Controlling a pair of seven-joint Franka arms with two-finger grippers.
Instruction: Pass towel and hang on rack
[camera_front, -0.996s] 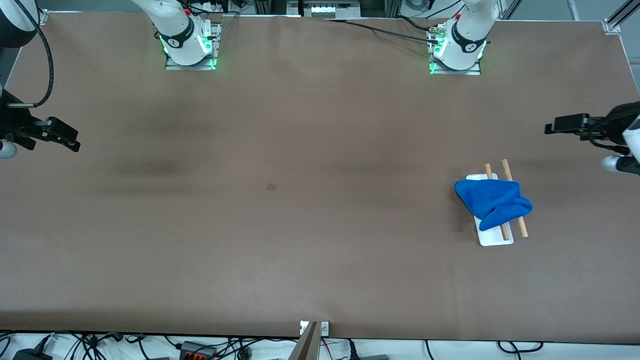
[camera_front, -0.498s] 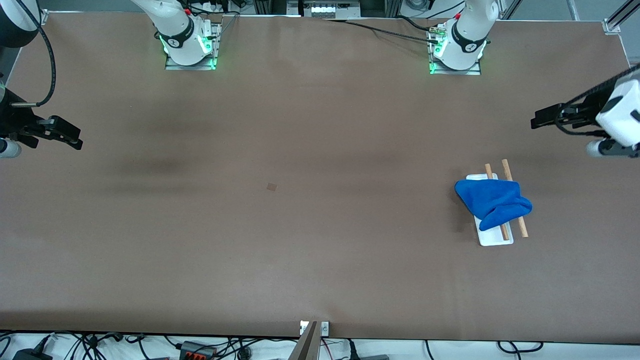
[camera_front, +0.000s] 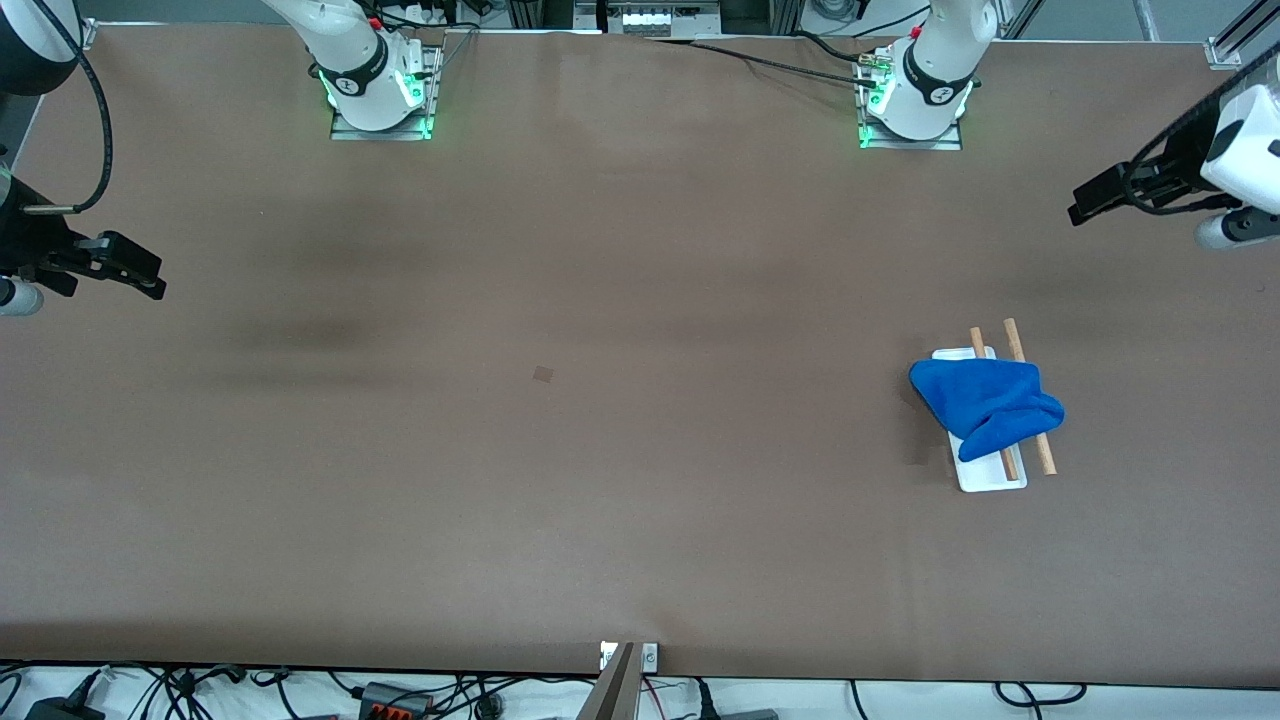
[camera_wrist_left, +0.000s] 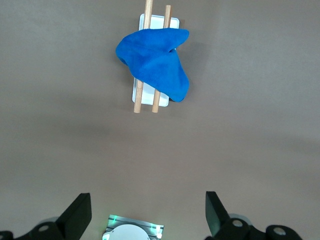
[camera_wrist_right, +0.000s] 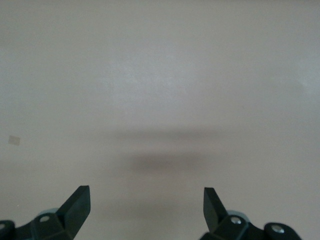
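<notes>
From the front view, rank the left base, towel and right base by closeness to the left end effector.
1. Left base, at the table's top edge, toward the left end effector.
2. Towel, draped on the rack.
3. Right base, at the right arm's end.

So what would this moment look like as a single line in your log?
towel: draped over rack | left gripper: open, empty, above table | right gripper: open, empty, waiting

Open table (camera_front: 600, 450) around draped rack (camera_front: 990, 480)
</notes>
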